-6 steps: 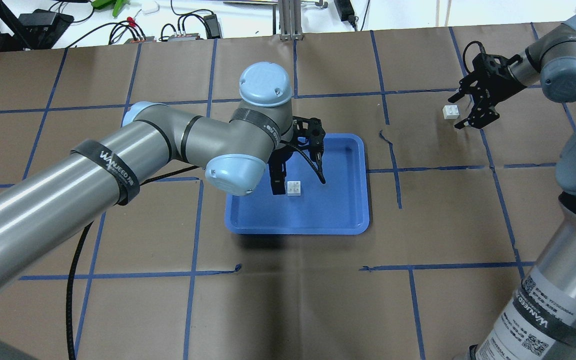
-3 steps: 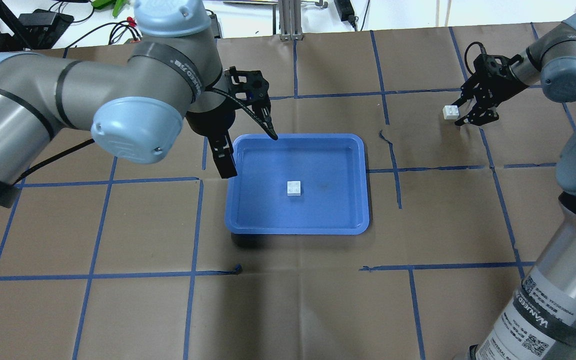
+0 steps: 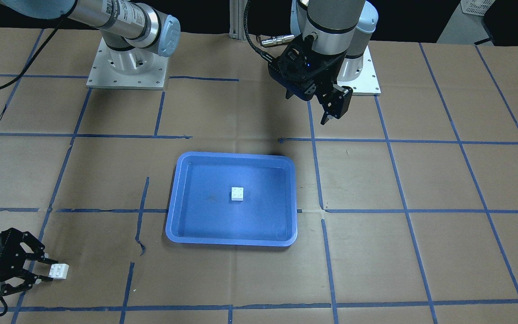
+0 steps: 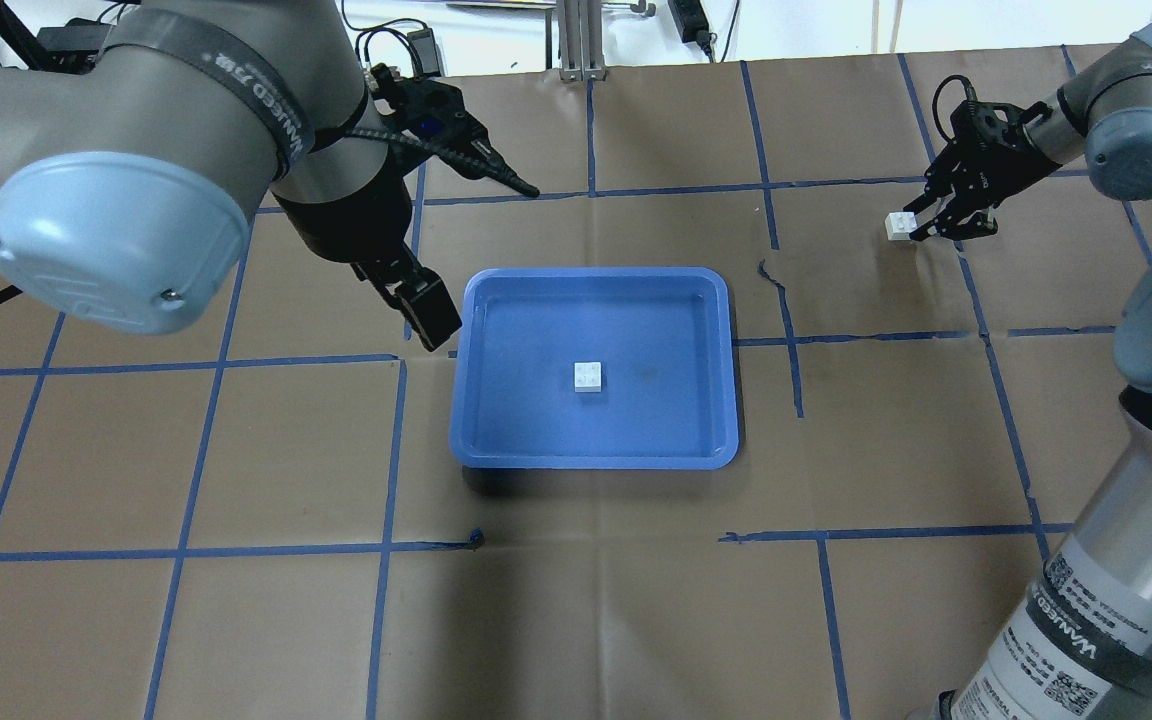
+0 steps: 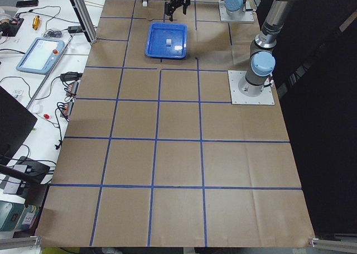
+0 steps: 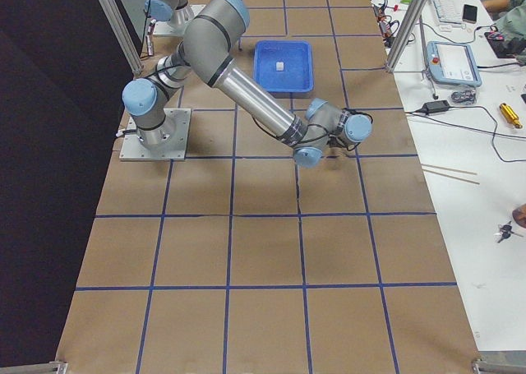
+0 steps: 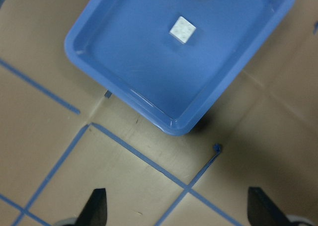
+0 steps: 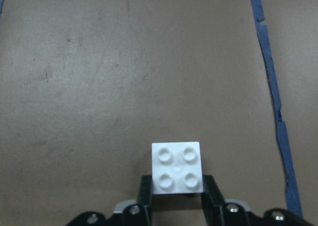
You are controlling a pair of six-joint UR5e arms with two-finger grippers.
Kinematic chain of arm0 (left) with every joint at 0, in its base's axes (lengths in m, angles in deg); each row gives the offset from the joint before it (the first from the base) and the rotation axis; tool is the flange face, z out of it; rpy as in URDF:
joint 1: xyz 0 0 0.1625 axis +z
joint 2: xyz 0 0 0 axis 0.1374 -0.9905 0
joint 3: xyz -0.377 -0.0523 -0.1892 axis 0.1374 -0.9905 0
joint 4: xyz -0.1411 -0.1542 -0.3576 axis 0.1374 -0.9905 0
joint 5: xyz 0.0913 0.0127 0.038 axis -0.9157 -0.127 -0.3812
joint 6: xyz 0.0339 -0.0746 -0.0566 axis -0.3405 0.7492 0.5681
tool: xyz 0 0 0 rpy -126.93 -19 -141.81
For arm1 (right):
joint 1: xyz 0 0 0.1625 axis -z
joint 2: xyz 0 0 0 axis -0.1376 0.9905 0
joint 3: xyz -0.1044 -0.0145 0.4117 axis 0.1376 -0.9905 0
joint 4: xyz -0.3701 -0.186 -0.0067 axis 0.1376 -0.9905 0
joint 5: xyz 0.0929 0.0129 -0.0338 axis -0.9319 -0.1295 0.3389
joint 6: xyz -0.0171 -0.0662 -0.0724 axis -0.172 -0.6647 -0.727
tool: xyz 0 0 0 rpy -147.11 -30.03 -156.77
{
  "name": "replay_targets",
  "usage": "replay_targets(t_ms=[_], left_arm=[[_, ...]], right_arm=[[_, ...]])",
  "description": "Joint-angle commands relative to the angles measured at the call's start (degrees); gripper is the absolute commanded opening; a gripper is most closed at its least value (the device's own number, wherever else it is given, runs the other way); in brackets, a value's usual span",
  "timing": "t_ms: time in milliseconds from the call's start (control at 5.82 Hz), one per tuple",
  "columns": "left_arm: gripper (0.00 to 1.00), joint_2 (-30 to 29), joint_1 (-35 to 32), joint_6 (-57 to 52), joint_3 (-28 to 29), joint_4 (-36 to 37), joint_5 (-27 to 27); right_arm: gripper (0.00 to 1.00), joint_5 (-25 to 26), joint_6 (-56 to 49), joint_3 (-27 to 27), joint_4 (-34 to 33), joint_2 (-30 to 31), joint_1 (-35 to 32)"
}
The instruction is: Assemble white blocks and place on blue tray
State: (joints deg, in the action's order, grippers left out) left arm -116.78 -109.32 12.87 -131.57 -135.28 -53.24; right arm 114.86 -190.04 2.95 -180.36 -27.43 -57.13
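One white block lies studs up in the middle of the blue tray; it also shows in the front view and the left wrist view. My left gripper is open wide and empty, raised beside the tray's far-left corner. The other white block sits on the paper at the far right. My right gripper is shut on it at the fingertips. In the right wrist view the block sits between the two fingers.
The table is covered in brown paper with a blue tape grid. Cables and electronics line the far edge. Both arm base plates stand on the robot's side. The bulky left arm hangs over the far-left area.
My left gripper has lifted off the tray and pulled back to the far left, leaving its block there. My right gripper has closed its fingers onto the other block.
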Motion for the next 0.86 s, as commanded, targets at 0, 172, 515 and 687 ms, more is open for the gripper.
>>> replay_targets(t_ms=[0,172,515,687], left_arm=[[0.99,0.44,4.45,21.21,0.56,2.13,-1.12],[0.99,0.44,6.31,26.61,1.87,2.33,-1.12],[0.99,1.4,6.06,26.67,3.45,4.07,-0.6],[0.99,1.14,6.41,27.45,3.55,4.35,-0.33]], right_arm=[[0.26,-0.1,-0.08,-0.12,-0.03,0.13,-0.09],[0.22,-0.01,0.01,-0.29,-0.99,0.13,-0.09],[0.18,0.08,4.12,-3.8,-0.3,3.01,-2.01],[0.17,0.43,4.49,-3.64,-0.12,5.29,-4.02]])
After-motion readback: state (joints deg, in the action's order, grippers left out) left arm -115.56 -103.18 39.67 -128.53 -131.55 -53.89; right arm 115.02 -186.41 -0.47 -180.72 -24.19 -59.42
